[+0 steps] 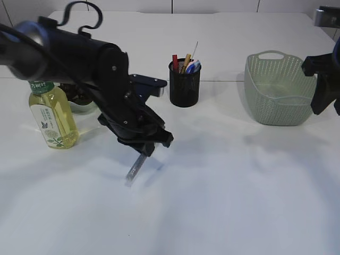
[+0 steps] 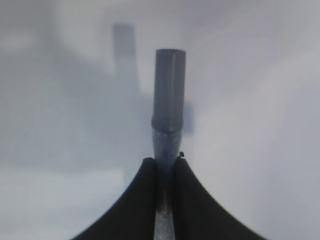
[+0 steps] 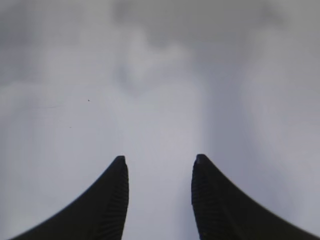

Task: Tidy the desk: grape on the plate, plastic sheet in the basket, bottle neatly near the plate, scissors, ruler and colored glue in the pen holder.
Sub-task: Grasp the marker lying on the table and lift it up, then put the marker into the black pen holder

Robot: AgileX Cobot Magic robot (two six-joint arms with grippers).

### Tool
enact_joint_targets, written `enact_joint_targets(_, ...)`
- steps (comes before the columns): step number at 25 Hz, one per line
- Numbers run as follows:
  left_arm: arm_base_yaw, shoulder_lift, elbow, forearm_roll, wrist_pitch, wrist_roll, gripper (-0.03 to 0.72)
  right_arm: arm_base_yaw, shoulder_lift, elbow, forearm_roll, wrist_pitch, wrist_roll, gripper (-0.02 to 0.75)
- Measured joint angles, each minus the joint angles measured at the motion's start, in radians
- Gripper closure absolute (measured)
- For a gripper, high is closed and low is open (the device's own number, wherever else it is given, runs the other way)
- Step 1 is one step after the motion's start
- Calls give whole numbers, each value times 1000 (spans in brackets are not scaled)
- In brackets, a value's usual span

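Note:
My left gripper [image 1: 144,151] [image 2: 166,160] is shut on a thin blue-grey glitter glue tube [image 2: 168,100]. The tube [image 1: 135,168] hangs cap-down, slanted, just over the white table left of centre. The black mesh pen holder [image 1: 184,85] stands behind it with several coloured items sticking out. A yellow-green bottle [image 1: 53,114] stands upright at the left. Behind my left arm a pale plate [image 1: 81,105] with something dark on it shows only partly. My right gripper [image 3: 160,160] is open and empty over bare table; its arm [image 1: 324,79] is at the right edge.
A pale green basket [image 1: 279,90] stands at the right, beside my right arm. The table's back edge runs behind the pen holder.

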State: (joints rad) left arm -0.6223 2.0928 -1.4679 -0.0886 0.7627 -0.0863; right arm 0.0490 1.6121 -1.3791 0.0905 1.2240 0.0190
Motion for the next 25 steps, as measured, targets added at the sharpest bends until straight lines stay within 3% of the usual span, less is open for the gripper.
enact_joint_targets(7, 0, -235, 310, 6, -525, 0, 652, 0, 0, 0, -2, 0, 0, 393)
enact_joint_targets(12, 0, -281, 435, -10, -946, 1, 652, 0, 0, 0, -2, 0, 0, 393)
enact_joint_targets(18, 0, -253, 426, -19, -1289, 1, 652, 0, 0, 0, -2, 0, -2, 393)
enact_joint_targets(25, 31, -57, 196, 14, -1327, 1, 652, 0, 0, 0, -2, 0, -2, 393)
